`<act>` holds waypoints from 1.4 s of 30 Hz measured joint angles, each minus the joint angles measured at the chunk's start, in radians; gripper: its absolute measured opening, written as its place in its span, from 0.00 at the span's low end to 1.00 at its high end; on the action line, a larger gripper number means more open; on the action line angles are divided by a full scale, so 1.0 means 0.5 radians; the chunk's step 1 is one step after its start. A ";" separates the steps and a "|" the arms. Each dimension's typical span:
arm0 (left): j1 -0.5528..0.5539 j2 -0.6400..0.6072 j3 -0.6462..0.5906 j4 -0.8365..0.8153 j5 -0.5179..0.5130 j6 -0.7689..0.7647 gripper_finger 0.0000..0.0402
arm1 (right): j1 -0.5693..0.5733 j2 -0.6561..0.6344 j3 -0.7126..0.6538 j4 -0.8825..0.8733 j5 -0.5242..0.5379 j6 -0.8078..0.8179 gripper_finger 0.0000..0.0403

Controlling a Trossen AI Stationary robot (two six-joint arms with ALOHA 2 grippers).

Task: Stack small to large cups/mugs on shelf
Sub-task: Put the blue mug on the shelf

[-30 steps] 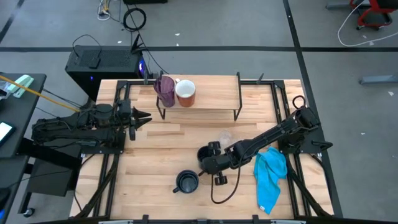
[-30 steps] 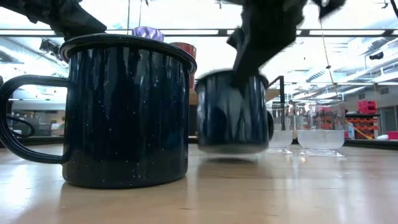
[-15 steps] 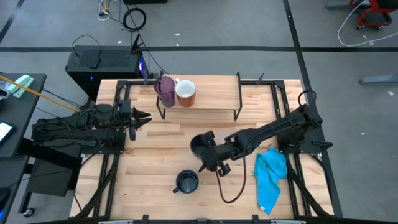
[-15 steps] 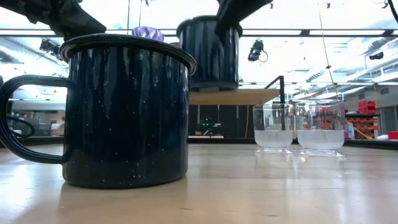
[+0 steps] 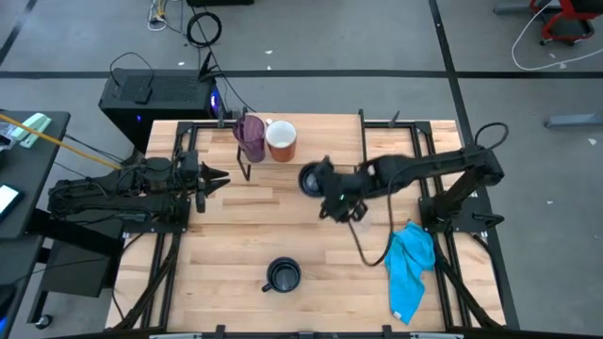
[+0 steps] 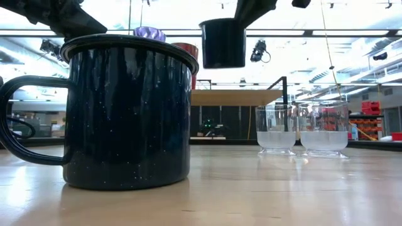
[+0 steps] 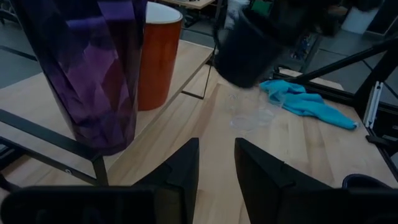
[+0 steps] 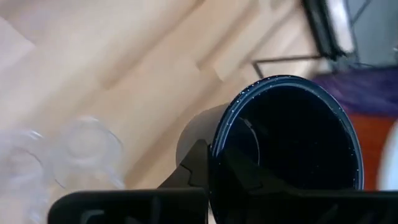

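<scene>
Now the right hand (image 5: 325,184), clamped on a navy mug (image 5: 311,179), has carried it up from the worktop (image 5: 236,245) to the shelf (image 5: 330,146) front edge, beside the white-and-orange mug (image 5: 282,141); placement looks imminent; left hand (image 5: 219,179), fingers apart, waits left of the shelf.

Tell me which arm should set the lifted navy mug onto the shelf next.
The right. Its tool already grips the navy mug in the air by the shelf, beside the white-and-orange mug. The left tool waits, open and empty, at the table's left edge.
</scene>
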 joint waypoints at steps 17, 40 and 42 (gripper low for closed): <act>0.000 0.000 0.000 0.005 0.000 0.014 0.27 | -0.583 -0.030 -0.001 0.043 -0.294 -0.574 0.04; 0.000 0.000 0.000 0.144 0.000 0.434 0.27 | -0.974 -0.021 -0.002 0.061 -0.869 -1.014 0.04; 0.000 0.000 0.000 0.144 0.000 0.434 0.27 | -0.985 -0.021 -0.002 0.071 -0.903 -1.028 0.04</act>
